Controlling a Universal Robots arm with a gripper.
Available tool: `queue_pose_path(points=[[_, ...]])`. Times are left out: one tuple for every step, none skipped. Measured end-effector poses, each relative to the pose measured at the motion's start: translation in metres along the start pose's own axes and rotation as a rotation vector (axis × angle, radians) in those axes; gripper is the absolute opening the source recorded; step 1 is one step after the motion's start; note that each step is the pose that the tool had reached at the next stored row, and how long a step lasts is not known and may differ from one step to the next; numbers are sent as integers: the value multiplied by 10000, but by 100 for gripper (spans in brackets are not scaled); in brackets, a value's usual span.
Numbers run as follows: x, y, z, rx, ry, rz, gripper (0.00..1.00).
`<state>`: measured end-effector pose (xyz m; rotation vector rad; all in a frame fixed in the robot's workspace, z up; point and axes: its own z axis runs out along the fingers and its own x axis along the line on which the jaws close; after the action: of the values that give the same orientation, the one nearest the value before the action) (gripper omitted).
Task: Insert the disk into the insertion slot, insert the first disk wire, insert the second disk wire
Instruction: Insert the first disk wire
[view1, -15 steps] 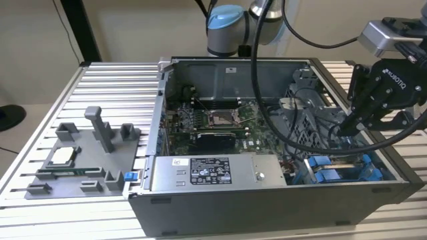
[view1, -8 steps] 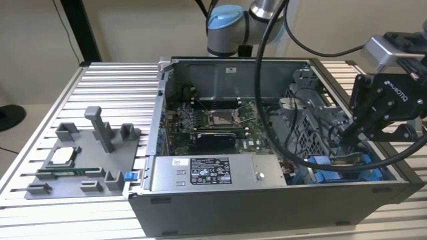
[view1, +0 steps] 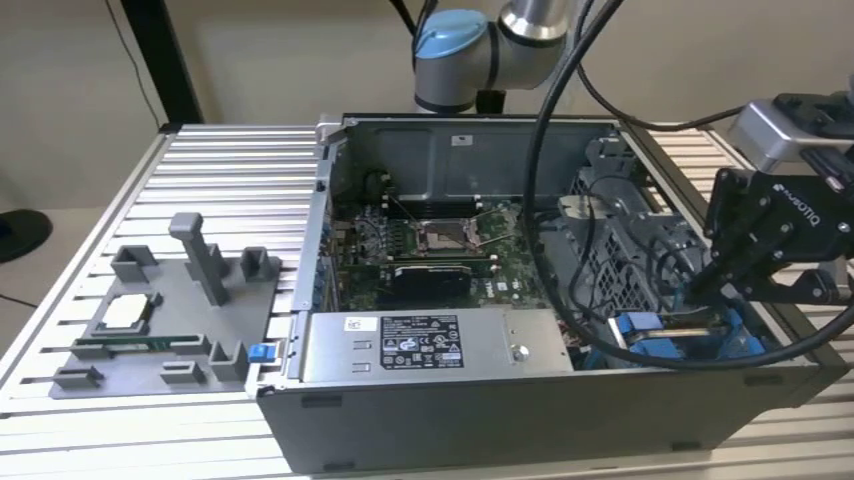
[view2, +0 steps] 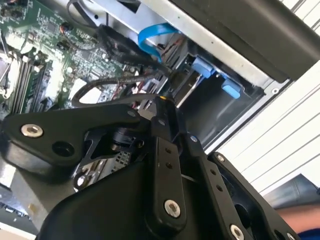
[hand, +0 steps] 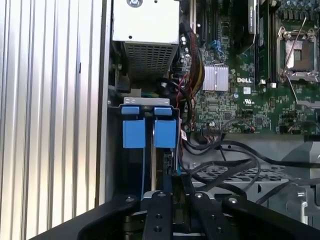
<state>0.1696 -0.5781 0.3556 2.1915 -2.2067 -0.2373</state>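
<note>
The disk (hand: 134, 134) sits edge-on in the insertion slot (hand: 148, 101) at the case's near corner on the exterior view's right; what I see of it are its blue caddy tabs (view1: 663, 338). My gripper (hand: 173, 182) hangs directly over that bay, its jaws pressed close together. In the second wrist view the gripper (view2: 164, 102) pinches a small dark plug at the end of a black disk wire (view2: 115, 82). A flat blue disk wire (view2: 150, 34) curves beside the bay. In the exterior view my gripper (view1: 697, 300) is just above the blue tabs.
The open computer case (view1: 507, 400) lies on a ribbed metal table (view1: 227, 170). The grey power-supply box (view1: 427, 345), the motherboard with its processor socket (view1: 441, 235) and loose black cables (hand: 225, 160) crowd the bay. A grey fixture tray (view1: 160, 320) stands on the exterior view's left.
</note>
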Motion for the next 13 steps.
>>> queue_pose_path(points=[[1,-15,12,0,-1,0,0],[2,-21,21,6,-2,-1,0],[2,-21,22,17,1,-1,0],[2,-21,22,18,1,-1,0],[2,-21,22,19,2,-2,0],[2,-21,22,19,1,-2,0],[2,-21,22,19,2,-2,0],[2,-21,24,19,6,-2,0],[2,-21,25,19,67,5,0],[2,-20,24,24,225,25,0],[-1,-20,23,32,417,49,0],[-8,-21,24,42,588,68,0],[-19,-21,25,61,772,89,0]])
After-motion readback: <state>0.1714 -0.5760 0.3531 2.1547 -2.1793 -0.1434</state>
